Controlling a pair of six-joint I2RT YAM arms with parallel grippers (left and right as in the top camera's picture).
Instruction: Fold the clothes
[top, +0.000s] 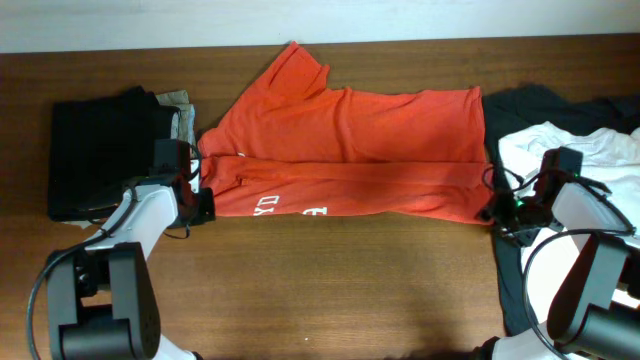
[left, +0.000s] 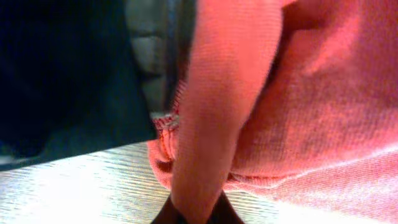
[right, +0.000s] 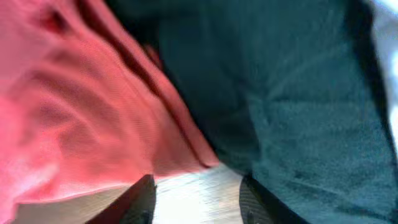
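Left tool pinches the T-shirt hem, right tool gapes empty; I'd grip there before lifting both evenly.

The T-shirt is orange-red with white printed lettering. The table is brown with wood grain. The folded garment at left is black, and the shirt at right is plain white.

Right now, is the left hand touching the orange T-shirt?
Touching. The left wrist view shows a ridge of the orange T-shirt running down into the left hand, which is pinched shut on it.
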